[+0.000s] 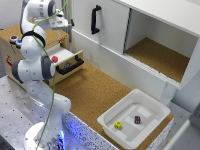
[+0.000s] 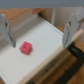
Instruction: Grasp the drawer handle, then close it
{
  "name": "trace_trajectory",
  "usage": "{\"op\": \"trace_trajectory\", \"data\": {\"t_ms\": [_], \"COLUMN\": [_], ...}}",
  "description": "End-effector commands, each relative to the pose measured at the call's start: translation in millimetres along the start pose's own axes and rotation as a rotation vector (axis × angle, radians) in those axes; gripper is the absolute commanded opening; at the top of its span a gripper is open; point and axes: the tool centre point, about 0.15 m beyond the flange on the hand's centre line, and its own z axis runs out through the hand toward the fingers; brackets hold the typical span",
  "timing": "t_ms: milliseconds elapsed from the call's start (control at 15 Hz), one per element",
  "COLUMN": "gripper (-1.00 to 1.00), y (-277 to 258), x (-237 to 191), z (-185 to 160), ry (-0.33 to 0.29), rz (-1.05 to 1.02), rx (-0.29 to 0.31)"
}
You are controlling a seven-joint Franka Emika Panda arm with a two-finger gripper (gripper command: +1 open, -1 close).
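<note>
The light wooden drawer [image 1: 66, 54] stands pulled out of a low wooden box at the exterior view's left. Its black bar handle [image 1: 70, 65] runs across the front panel. My gripper [image 1: 64, 26] hangs well above the drawer's open top, apart from the handle. In the wrist view the gripper [image 2: 38, 44] is open, with nothing between its fingers [image 2: 7, 31]. Below them lies the drawer's white floor [image 2: 45, 37], and a small red piece [image 2: 26, 47] rests on it. Part of the black handle [image 2: 76, 50] shows past the drawer's front edge.
A big white cabinet [image 1: 160, 30] with a vertical black handle [image 1: 95, 20] and a cork floor fills the back. A white tray [image 1: 134, 119] holds a yellow cube [image 1: 118, 125] and a dark cube [image 1: 137, 119]. The arm's own links [image 1: 32, 65] stand beside the drawer.
</note>
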Motion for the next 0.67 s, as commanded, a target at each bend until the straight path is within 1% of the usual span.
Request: {"op": "trace_trajectory", "data": {"t_ms": [0,67,133,200,267,333,467,533,600], "gripper": [1.00,1.00,1.00,1.00,1.00,1.00,1.00,1.00,1.00], "y": [75,84,90,96,105,113,121,120,120], "x": [-59,-67,-75,-81,-88,-94,-102,-103,-103], "z": [60,69,78,88,96,107,124,130,139], "ry": [0.088,0.080,0.068,0.062,0.068,0.076,0.070,0.075,0.061], "rz": [0.201,0.237,0.246,0.263,0.301,0.339,0.404,0.416,0.438], "rx": [-0.024,-0.074,-0.140,-0.150,-0.111,-0.096,-0.035,-0.027,-0.022]}}
